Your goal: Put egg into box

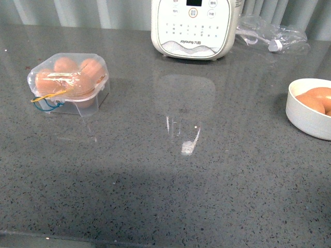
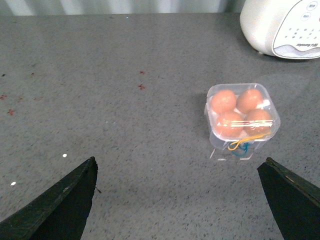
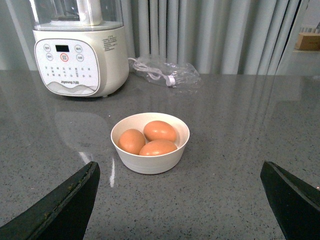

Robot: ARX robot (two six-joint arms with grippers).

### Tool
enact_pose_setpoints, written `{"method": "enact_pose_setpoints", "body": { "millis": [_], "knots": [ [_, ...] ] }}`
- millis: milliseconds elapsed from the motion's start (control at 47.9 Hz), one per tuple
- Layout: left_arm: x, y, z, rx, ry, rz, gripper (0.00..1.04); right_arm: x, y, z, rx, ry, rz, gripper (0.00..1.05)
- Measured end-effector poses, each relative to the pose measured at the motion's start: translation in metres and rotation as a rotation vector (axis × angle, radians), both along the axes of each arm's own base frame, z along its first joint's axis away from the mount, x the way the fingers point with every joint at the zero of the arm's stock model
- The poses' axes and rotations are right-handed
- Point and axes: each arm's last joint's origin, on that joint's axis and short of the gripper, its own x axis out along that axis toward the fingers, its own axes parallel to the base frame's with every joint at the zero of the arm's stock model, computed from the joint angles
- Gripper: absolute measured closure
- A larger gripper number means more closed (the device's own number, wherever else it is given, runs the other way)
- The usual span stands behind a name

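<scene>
The clear plastic box (image 1: 70,82) stands at the left of the grey counter with its lid down over brown eggs and yellow and blue bands at its front. The left wrist view shows the same box (image 2: 242,117) holding several eggs, some way beyond my open left gripper (image 2: 180,200). Three more brown eggs (image 3: 150,140) lie in a round white bowl (image 3: 150,162), which shows at the right edge of the front view as the bowl (image 1: 307,116). My open right gripper (image 3: 180,200) hangs short of the bowl with nothing between its fingers. Neither arm appears in the front view.
A white kitchen appliance with a button panel (image 1: 194,26) stands at the back centre of the counter. A crumpled clear plastic bag with a cable (image 1: 269,33) lies to its right. Grey curtains hang behind. Small reddish spots (image 2: 141,80) mark the counter.
</scene>
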Motion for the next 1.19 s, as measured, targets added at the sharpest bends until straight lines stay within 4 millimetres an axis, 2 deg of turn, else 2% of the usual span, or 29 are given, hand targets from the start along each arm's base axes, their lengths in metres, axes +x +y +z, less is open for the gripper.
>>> {"method": "enact_pose_setpoints", "body": {
  "millis": [104, 230, 313, 397, 668, 794, 1190],
  "knots": [
    [-0.013, -0.003, -0.005, 0.057, -0.012, 0.017, 0.07, 0.000, 0.000, 0.000, 0.000, 0.000, 0.000, 0.07],
    [-0.017, -0.004, -0.010, 0.087, -0.039, 0.033, 0.07, 0.000, 0.000, 0.000, 0.000, 0.000, 0.000, 0.07],
    [-0.018, -0.011, -0.024, 0.049, -0.221, 0.090, 0.23, 0.000, 0.000, 0.000, 0.000, 0.000, 0.000, 0.07],
    [-0.024, -0.024, -0.037, -0.013, -0.309, 0.101, 0.38, 0.000, 0.000, 0.000, 0.000, 0.000, 0.000, 0.07],
    [-0.036, -0.048, -0.068, -0.089, -0.315, 0.103, 0.75, 0.000, 0.000, 0.000, 0.000, 0.000, 0.000, 0.07],
    [-0.042, -0.058, -0.083, -0.097, -0.316, 0.108, 1.00, 0.000, 0.000, 0.000, 0.000, 0.000, 0.000, 0.07],
    [-0.055, -0.078, -0.107, -0.102, -0.320, 0.127, 1.01, 0.000, 0.000, 0.000, 0.000, 0.000, 0.000, 0.07]
  ]
}}
